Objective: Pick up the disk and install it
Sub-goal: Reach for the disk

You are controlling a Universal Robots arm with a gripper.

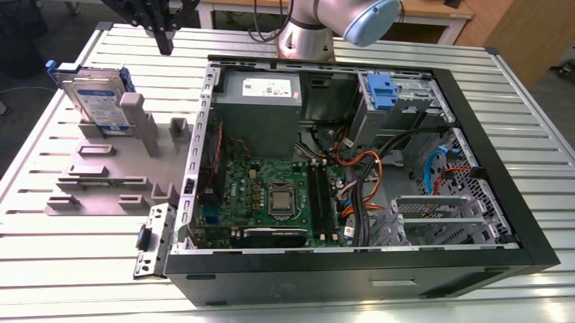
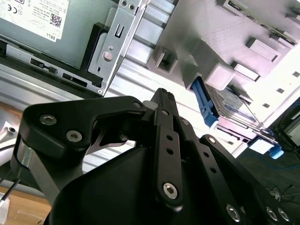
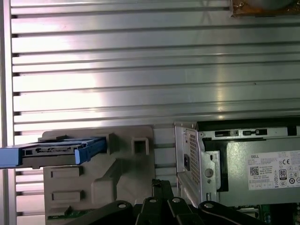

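Exterior view, left side: the disk (image 1: 94, 101) stands on edge in a grey holder (image 1: 99, 185) on the desk (image 1: 54, 269). Just right of it, at the top of the frame, hangs the gripper (image 1: 164, 48), fingers pressed together, holding nothing. For a good grab, I think it should open and line up straight over the disk's top edge.

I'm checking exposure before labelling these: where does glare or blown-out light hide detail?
First wrist view: a bright glare band washes out the ribbed aluminium table. Second wrist view: the grey plastic fixture block is overexposed almost to white. Exterior view: even light; the silver blue-framed disk with its label reads clearly.
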